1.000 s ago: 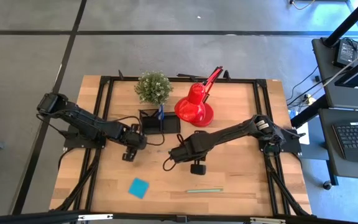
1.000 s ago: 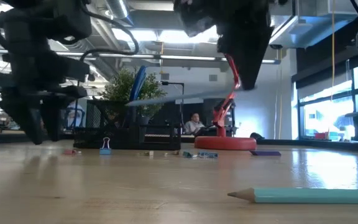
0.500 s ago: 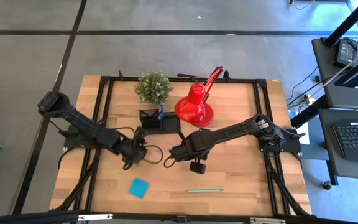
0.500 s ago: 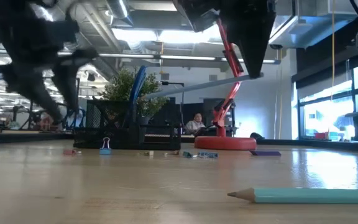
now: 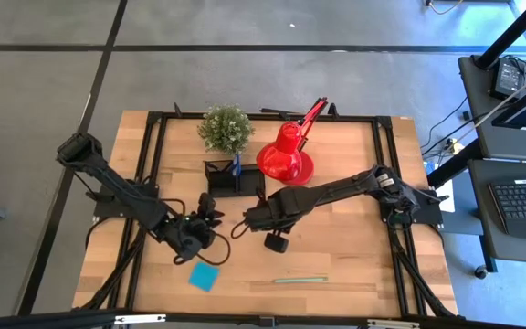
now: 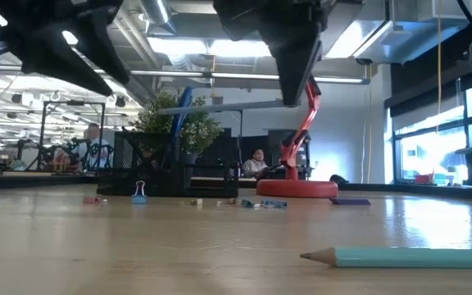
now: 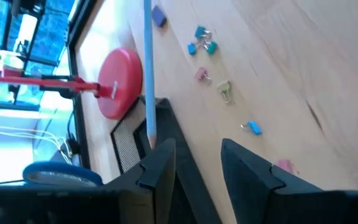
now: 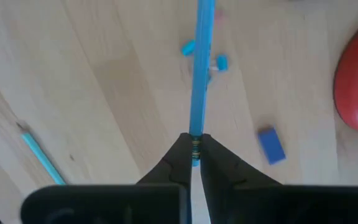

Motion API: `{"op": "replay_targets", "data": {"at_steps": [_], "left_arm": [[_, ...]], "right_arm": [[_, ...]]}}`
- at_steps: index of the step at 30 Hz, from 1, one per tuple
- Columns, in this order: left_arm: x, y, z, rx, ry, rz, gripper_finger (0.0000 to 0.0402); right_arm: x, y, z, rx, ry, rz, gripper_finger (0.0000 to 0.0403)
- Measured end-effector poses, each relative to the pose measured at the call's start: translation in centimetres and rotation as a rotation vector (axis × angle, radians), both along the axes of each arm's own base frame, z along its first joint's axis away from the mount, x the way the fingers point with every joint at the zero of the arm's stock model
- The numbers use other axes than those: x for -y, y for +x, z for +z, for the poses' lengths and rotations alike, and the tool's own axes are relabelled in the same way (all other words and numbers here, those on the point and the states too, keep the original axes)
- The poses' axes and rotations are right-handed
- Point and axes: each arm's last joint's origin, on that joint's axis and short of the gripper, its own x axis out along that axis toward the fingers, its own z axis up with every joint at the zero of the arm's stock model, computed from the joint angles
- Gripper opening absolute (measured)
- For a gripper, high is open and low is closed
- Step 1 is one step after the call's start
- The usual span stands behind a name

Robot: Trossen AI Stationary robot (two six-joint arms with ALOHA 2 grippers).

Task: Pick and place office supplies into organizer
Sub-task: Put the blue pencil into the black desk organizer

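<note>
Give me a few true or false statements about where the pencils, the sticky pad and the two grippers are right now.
1. The right gripper is shut on a blue pencil. True.
2. The left gripper holds the blue sticky-note pad. False: it is open and empty; the pad lies on the table.
3. A light green pencil lies on the table near its front edge. True.
4. The red lamp stands inside the organizer. False: it stands beside it.
</note>
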Motion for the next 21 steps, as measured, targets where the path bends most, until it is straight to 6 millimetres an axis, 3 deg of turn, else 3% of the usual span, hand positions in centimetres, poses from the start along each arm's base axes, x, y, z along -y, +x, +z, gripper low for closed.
{"op": "replay_targets", "data": {"at_steps": [9, 21], "left_arm": [[0.0, 0.6, 0.6, 0.059, 0.15, -0.029, 0.0169], [-1.4, 1.9, -0.4, -0.009, 0.266, 0.011, 0.0172]], "right_arm": [[1.2, 1.1, 0.1, 0.086, 0.02, -0.034, 0.0023], [2.1, 2.5, 0.4, 0.211, 0.051, -0.057, 0.0023]]}}
